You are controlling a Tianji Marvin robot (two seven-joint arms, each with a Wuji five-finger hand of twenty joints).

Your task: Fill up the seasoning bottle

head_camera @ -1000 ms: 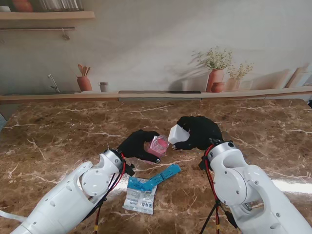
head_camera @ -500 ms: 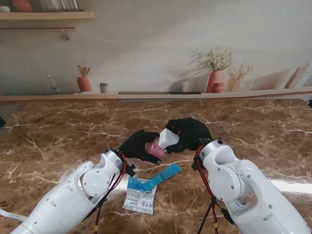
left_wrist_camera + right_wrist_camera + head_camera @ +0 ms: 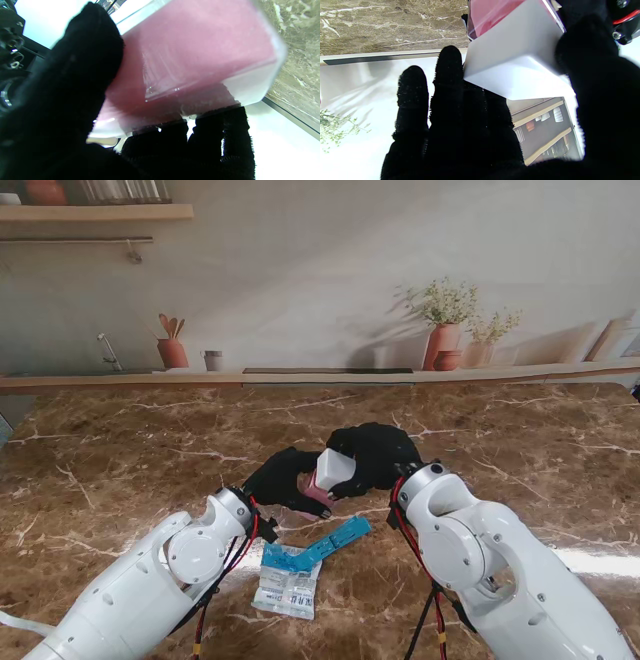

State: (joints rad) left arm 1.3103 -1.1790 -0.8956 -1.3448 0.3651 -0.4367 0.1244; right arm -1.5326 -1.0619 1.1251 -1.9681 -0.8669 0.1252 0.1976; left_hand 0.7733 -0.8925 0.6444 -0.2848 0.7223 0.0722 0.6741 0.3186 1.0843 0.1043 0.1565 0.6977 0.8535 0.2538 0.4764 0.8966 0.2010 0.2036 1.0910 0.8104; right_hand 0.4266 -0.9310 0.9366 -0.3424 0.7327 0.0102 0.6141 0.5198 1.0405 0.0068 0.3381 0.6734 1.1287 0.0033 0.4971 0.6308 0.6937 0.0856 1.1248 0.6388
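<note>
Two black-gloved hands: left hand [image 3: 281, 477] clamped on pink seasoning bottle [image 3: 316, 489]; right hand [image 3: 375, 454] clamped on white lid [image 3: 334, 469], touching bottle.

Two white arms reach in over a brown marble table [image 3: 120, 450]. The left hand [image 3: 283, 478] wears a black glove and is wrapped around a pink bottle [image 3: 316, 489]. The right hand [image 3: 375, 455] wears a black glove too and holds a white lid [image 3: 335, 468]. The lid sits right against the top of the pink bottle, and the two hands are touching in the middle of the table. Nearer to me lies a white packet [image 3: 288, 588] with a blue strip [image 3: 322, 547] on it, flat on the table between the arms. Far back, a ledge holds an orange pot with flowers [image 3: 443, 330] and a cup of wooden tools [image 3: 172, 340].
</note>
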